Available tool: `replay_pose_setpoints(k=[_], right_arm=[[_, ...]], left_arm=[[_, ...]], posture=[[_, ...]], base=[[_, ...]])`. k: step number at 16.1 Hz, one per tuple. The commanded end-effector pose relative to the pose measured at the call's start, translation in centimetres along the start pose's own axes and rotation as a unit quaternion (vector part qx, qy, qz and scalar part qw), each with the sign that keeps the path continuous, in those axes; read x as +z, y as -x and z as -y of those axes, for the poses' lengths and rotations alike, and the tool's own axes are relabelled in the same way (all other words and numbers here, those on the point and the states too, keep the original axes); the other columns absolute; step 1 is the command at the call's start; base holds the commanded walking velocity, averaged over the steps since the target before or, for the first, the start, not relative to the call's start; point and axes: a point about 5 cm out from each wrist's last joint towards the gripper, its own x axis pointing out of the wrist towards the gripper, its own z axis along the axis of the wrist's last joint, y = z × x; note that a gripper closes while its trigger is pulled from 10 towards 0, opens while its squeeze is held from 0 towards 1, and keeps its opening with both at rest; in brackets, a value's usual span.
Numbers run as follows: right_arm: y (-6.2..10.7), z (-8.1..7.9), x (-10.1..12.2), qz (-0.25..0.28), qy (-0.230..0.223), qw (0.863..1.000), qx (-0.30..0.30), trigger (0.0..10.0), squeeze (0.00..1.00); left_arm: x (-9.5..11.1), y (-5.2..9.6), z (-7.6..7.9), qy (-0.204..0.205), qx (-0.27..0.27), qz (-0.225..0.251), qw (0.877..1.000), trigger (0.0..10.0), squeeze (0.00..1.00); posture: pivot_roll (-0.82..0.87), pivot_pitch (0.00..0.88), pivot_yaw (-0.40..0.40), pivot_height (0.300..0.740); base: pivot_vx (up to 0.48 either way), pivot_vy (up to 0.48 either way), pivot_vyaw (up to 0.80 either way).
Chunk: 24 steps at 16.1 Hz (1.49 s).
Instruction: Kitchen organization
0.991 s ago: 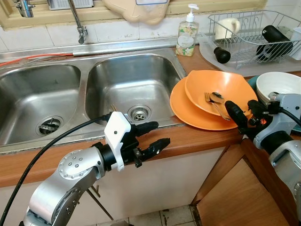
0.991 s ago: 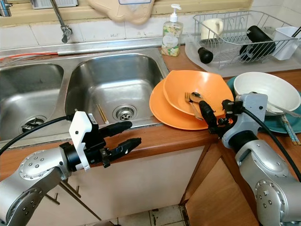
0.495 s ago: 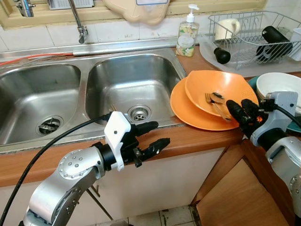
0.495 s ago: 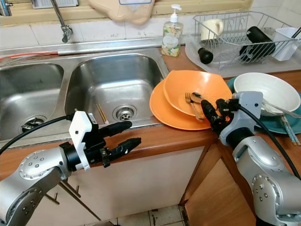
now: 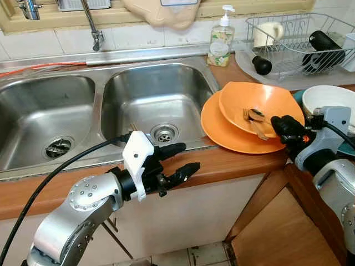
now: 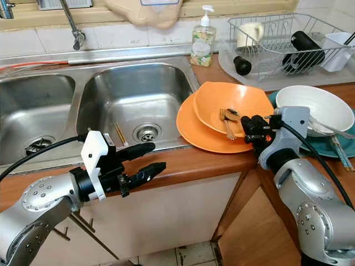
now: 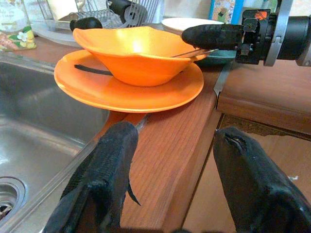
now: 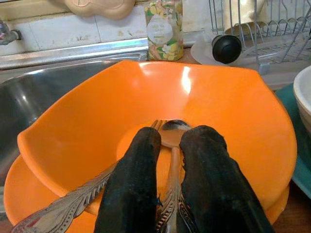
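- Your right pincer (image 8: pixel 167 191) sits at the near rim of the orange bowl (image 5: pixel 260 105), fingers narrowed on the spoon (image 8: pixel 171 145) handle; the fork (image 8: pixel 77 196) lies just beside.
- The bowl rests on the orange plate (image 5: pixel 222 130), on the surface right of the sink (image 5: pixel 150 105).
- Your left pincer (image 5: pixel 180 160) hovers wide open at the surface edge, holding nothing.
- Since earlier: right fingers have closed in; left unchanged.

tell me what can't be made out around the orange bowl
- Right wrist view: the right tool covers the spoon handle; whether it grips is unclear.
- Eye views: the white bowl is cut by the frame edge.
- Left wrist view: the orange bowl wall hides its contents.
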Motion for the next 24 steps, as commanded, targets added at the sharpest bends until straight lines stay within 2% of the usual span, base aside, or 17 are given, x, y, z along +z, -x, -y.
replay_pose_setpoints(k=[1,7,9,13,15,18,19,20,21,22,23,24], right_arm=[[-0.1,0.3,0.6,0.01,-0.005,1.0,-0.006,0.0,0.0],[0.4,0.6,2.9,0.063,-0.004,0.998,0.001,0.0,0.0],[0.4,-0.2,3.9,0.081,0.003,0.996,0.037,0.0,0.0],[-0.5,-3.4,4.9,0.079,0.033,0.988,0.131,0.0,0.0],[-1.2,-5.3,5.5,0.075,0.042,0.981,0.176,0.0,0.0],[-1.7,-6.6,5.6,0.069,0.05,0.975,0.204,0.0,0.0],[-1.9,-7.2,5.5,0.065,0.055,0.973,0.216,0.0,0.0],[-2.0,-7.8,5.4,0.062,0.06,0.97,0.226,0.0,0.0],[-2.1,-8.0,5.4,0.059,0.063,0.969,0.231,0.0,0.0],[-2.2,-8.2,5.5,0.058,0.065,0.969,0.233,0.0,0.0],[-2.2,-8.2,5.5,0.058,0.065,0.969,0.233,0.0,0.0],[-2.3,-8.2,5.6,0.059,0.065,0.969,0.232,0.0,0.0]], left_arm=[[0.5,0.0,-0.2,-0.014,0.001,0.002,1.0,10.0,0.0],[1.0,-0.8,-0.7,-0.028,0.001,0.018,0.999,10.0,0.0],[1.9,-1.6,-1.5,-0.044,0.02,0.035,0.998,10.0,0.0],[4.5,-3.7,-3.1,-0.129,0.048,0.079,0.987,10.0,0.0],[5.3,-4.8,-3.8,-0.211,0.053,0.077,0.973,10.0,0.0],[5.6,-5.6,-4.9,-0.268,0.085,0.082,0.956,10.0,0.0],[5.5,-6.0,-5.2,-0.292,0.091,0.073,0.949,9.1,0.0],[5.6,-6.3,-5.6,-0.315,0.101,0.071,0.941,2.2,0.0],[5.9,-6.5,-5.9,-0.323,0.115,0.08,0.936,0.0,0.0],[6.2,-6.8,-6.0,-0.33,0.119,0.093,0.932,0.0,0.0],[6.2,-7.0,-6.1,-0.333,0.115,0.096,0.931,3.2,0.0],[5.8,-7.2,-5.9,-0.342,0.099,0.087,0.93,3.2,0.0]], posture=[[-0.13,0.0,0.049,0.74],[-0.15,0.0,0.058,0.74],[-0.15,0.0,0.057,0.74],[-0.14,0.0,0.053,0.74],[-0.13,0.0,0.046,0.74],[-0.13,0.0,0.042,0.74],[-0.13,0.0,0.039,0.74],[-0.13,0.0,0.039,0.74],[-0.13,0.0,0.041,0.74],[-0.13,0.0,0.042,0.74],[-0.13,0.0,0.043,0.74],[-0.13,0.0,0.045,0.74]], base=[[0.0,0.0,0.0],[0.0,0.0,0.0],[0.0,0.0,0.0],[0.0,0.0,0.0],[0.0,0.0,0.0],[0.0,0.0,0.0],[0.0,0.0,0.0],[0.0,0.0,0.0],[0.0,0.0,0.0],[0.0,0.0,0.0],[0.0,0.0,0.0],[0.0,0.0,0.0]])
